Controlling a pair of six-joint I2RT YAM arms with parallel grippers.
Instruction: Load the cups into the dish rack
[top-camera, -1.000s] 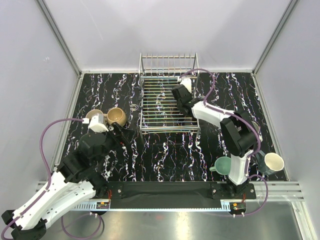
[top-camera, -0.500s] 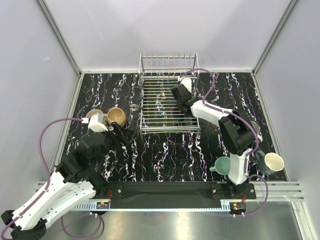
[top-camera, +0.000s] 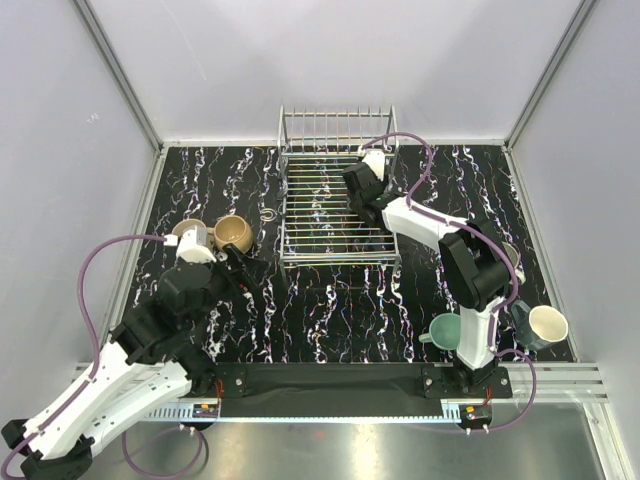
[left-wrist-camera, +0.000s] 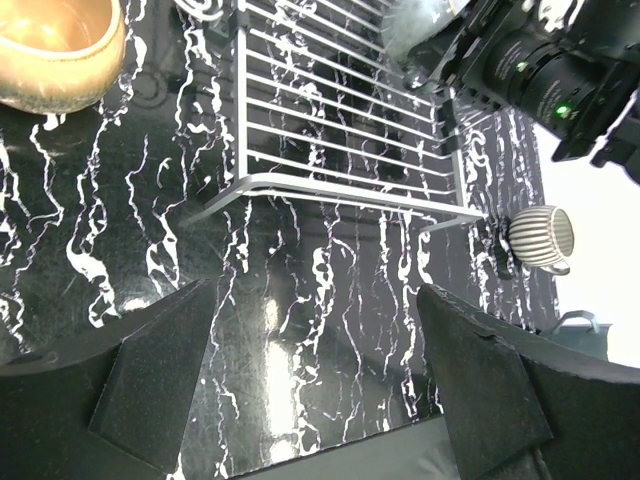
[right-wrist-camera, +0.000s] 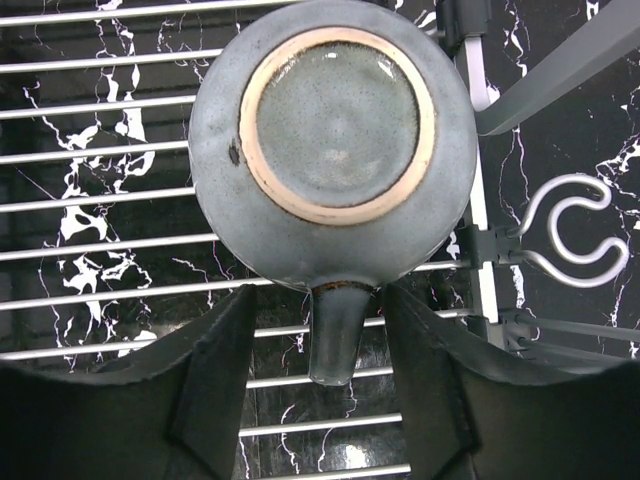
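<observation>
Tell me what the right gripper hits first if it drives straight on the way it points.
The upturned grey-green cup: its handle sits between the fingers, on the dish rack. Depth is unclear.

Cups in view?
7: two tan cups left of dish rack, grey cup inverted in it, teal cup at right arm's base, whitish cup and dark cup far right, ribbed cup by that arm. Others possibly hidden.

Looks wide open on the table (top-camera: 340, 300) in front of the dish rack (top-camera: 310, 215), and across the rack's left half. Gets tight on its right side: upside-down grey cup (right-wrist-camera: 335, 150) sitting on the grid right under the right gripper (right-wrist-camera: 318, 300), upright tines (top-camera: 335, 125) behind. Crowded by tan cups (top-camera: 232, 235) just past the left gripper (left-wrist-camera: 315, 300); teal cup (top-camera: 445, 328) and whitish cup (top-camera: 548, 323) tucked by the right arm's base.
</observation>
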